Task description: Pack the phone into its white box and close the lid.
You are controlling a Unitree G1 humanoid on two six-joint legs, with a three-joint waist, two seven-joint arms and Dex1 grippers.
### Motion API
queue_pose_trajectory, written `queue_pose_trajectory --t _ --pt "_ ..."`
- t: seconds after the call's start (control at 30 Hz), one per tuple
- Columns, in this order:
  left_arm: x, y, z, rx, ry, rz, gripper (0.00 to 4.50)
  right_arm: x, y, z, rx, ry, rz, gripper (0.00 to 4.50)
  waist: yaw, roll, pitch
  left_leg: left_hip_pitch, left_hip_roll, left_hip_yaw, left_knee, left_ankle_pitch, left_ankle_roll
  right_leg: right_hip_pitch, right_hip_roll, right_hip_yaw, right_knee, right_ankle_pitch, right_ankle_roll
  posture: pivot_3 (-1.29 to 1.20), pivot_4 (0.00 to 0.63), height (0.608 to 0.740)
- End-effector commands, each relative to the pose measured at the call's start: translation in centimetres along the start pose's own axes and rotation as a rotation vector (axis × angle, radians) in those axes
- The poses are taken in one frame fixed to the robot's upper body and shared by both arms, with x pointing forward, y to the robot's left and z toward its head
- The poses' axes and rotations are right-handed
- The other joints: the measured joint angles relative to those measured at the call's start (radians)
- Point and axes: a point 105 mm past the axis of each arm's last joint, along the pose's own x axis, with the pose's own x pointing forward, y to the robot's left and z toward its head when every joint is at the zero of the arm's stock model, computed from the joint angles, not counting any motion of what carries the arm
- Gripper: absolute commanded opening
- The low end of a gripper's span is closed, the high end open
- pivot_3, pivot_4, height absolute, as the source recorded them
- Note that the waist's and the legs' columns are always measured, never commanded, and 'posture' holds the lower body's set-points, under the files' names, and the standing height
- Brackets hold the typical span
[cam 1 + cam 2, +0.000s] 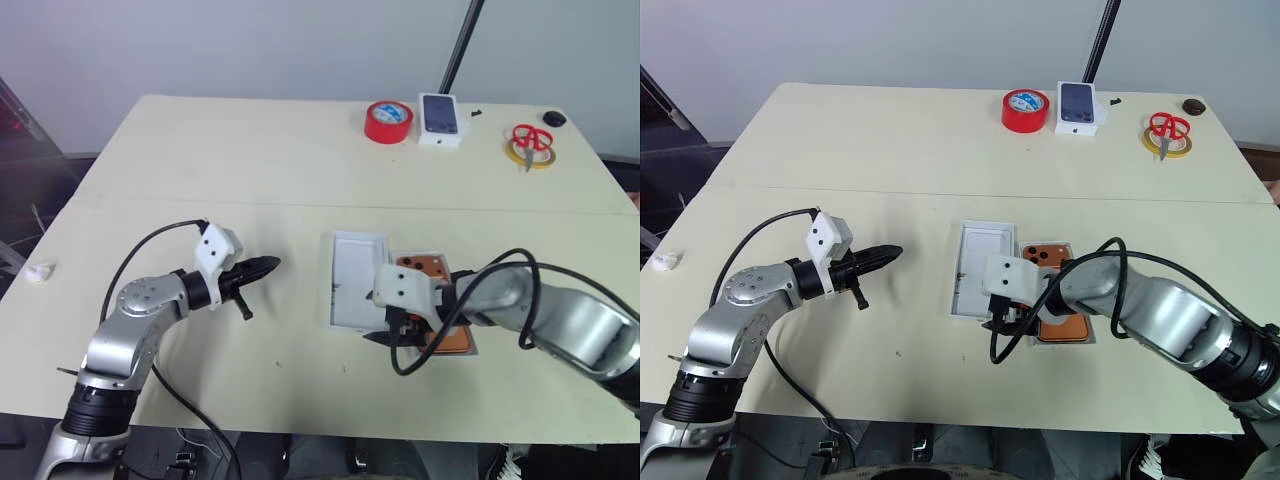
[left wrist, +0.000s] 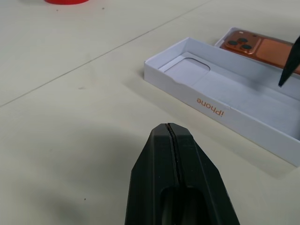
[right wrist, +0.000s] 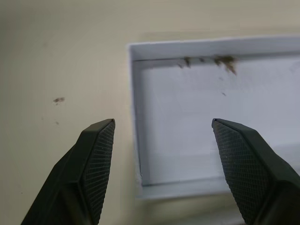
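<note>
**Kid:** What are you doing now?

**Me:** I want to pick up the lid (image 1: 983,268) and put it over the phone (image 1: 1053,262). The phone already lies in the white box (image 1: 1083,340), just to the right of the lid, touching it.

**Kid:** How do you do it well?

**Me:** I think I should pinch one thin wall of the lid, one finger inside and one outside. Then I lift it slowly, turn it over, and line up its corners with the box before I push down.

**Kid:** Where is your right gripper (image 3: 161,136)?

**Me:** Wide apart, holding nothing. It hangs over the near corner of the lid.

**Kid:** And the other?

**Me:** My left gripper (image 1: 268,265) is squeezed tight and empty, well to the left of the lid.
</note>
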Motion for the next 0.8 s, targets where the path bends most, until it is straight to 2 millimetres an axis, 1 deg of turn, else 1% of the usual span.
queue_pose_trajectory --t 0.03,0.07,0.1,0.17,0.23,0.33,0.47,0.57,0.63,0.7,0.8 --pt "-0.5 -0.1 0.7 0.023 -0.013 0.006 0.0 0.6 0.6 -0.2 -0.089 -0.002 0.02 2.92 0.0 0.0 0.0 0.0 0.0 0.0 0.0 0.0 0.0 0.0 0.0 0.0 0.0 0.0 0.0 0.0 0.15 0.725" --pt "-0.5 -0.1 0.6 0.021 -0.01 0.008 0.0 0.8 0.6 -0.3 -0.097 -0.002 0.018 2.55 -0.001 0.0 0.0 0.0 0.0 0.0 0.0 0.0 0.0 0.0 0.0 0.0 0.0 0.0 0.0 0.0 0.15 0.725" --pt "-0.6 0.0 0.5 0.019 -0.008 0.01 0.0 0.9 0.6 -0.4 -0.101 -0.004 0.015 2.08 0.0 0.0 0.0 0.0 0.0 0.0 0.0 0.0 0.0 0.0 0.0 0.0 0.0 0.0 0.0 0.0 0.15 0.725" --pt "-0.7 0.1 0.4 0.017 -0.004 0.014 0.0 1.1 0.6 -0.5 -0.116 -0.02 0.009 1.0 0.0 0.0 0.0 0.0 0.0 0.0 0.001 0.0 0.0 0.0 0.0 0.0 0.0 0.0 0.0 0.0 0.15 0.725" --pt "-1.0 0.3 0.3 0.011 -0.001 0.023 0.0 1.1 0.8 0.0 -0.127 -0.078 0.002 0.06 0.0 0.0 0.0 0.001 0.0 0.0 0.001 0.0 0.0 0.001 0.0 0.0 0.0 0.0 0.0 0.0 0.15 0.725" --pt "-1.5 0.9 0.1 0.002 0.01 0.045 0.0 0.9 0.5 0.8 -0.073 -0.196 -0.034 0.06 0.0 0.0 0.0 0.001 0.0 0.0 0.001 0.0 0.0 0.001 0.0 -0.001 0.0 0.0 0.0 0.0 0.15 0.725" --pt "-2.1 1.5 -0.4 -0.01 0.031 0.062 0.0 0.2 0.2 0.9 0.025 -0.299 -0.07 0.06 0.0 0.0 0.0 0.002 0.0 0.0 0.001 0.0 0.0 0.003 0.001 -0.001 0.001 0.0 0.0 0.0 0.15 0.725" --pt "-1.8 1.0 -1.0 -0.029 0.056 0.029 0.0 -0.3 0.4 1.4 0.074 -0.372 -0.078 0.06 0.001 0.0 0.0 0.003 0.0 0.0 0.001 0.0 0.0 0.004 0.0 -0.001 0.0 0.0 0.0 0.0 0.15 0.725" --pt "-1.4 0.3 -1.4 -0.035 0.074 -0.012 0.0 -0.4 0.9 1.5 0.078 -0.389 -0.071 0.06 0.001 0.0 0.0 0.003 0.0 0.0 0.001 0.0 0.0 0.004 0.001 -0.001 0.0 0.0 0.0 0.0 0.15 0.725" --pt "-0.5 -0.5 -1.8 -0.041 0.088 -0.053 0.0 -0.4 1.4 1.5 0.078 -0.405 -0.059 0.06 0.003 0.0 0.0 0.003 -0.001 0.0 0.001 0.0 0.0 0.004 0.001 -0.001 0.0 0.0 0.0 0.0 0.15 0.725" --pt "1.6 -1.9 -2.3 -0.047 0.111 -0.132 0.0 -0.4 1.9 1.7 0.095 -0.434 -0.037 0.06 0.007 0.0 0.0 0.004 -0.002 0.0 0.001 0.0 0.0 0.005 0.001 -0.001 0.0 0.0 0.0 0.0 0.15 0.725"
